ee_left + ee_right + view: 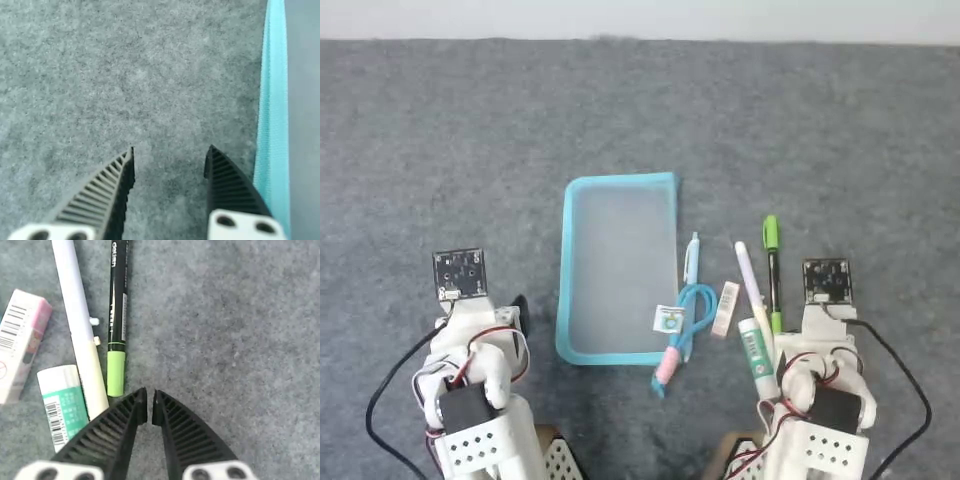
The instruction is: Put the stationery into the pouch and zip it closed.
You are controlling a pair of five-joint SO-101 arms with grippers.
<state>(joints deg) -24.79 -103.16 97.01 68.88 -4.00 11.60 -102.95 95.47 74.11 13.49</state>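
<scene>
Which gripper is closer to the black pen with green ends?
Right. The right gripper sits just beside the black pen; the left gripper is across the pouch, by its far edge.

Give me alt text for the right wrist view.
The right gripper, fingers shut and empty, hangs above grey felt. Beside it lie a green-ended black pen, a white pen, a green-labelled tube and a boxed eraser.
</scene>
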